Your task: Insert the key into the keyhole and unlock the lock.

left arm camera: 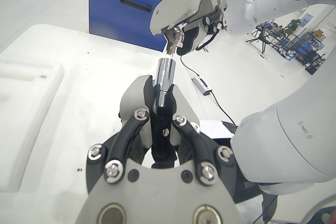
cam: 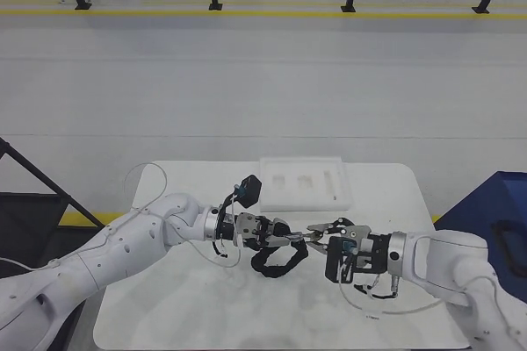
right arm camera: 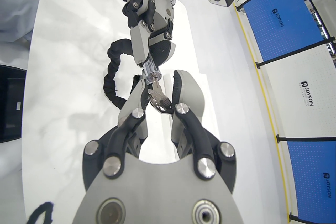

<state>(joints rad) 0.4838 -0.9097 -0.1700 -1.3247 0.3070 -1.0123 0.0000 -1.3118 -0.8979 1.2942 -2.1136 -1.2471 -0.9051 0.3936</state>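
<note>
A chrome lock cylinder (left arm camera: 164,72) with a black fabric-covered cable loop (cam: 277,263) is held above the table's middle. My left gripper (left arm camera: 160,86) is shut on the cylinder's rear, with the keyhole end pointing at the other arm. My right gripper (right arm camera: 157,83) is shut on the head of a silver key (right arm camera: 158,100). The key's tip touches the keyhole face (right arm camera: 152,76), roughly in line with the cylinder. From above, the left gripper (cam: 279,233) and right gripper (cam: 321,233) meet nose to nose. The cable (right arm camera: 111,78) hangs in a loop down to the tabletop.
A white foam tray (cam: 303,182) with shaped recesses lies at the table's far edge behind the grippers. A blue cabinet (cam: 509,219) stands off the table's right side, and a black frame (cam: 18,175) stands to the left. The white tabletop (cam: 158,298) is bare near its front.
</note>
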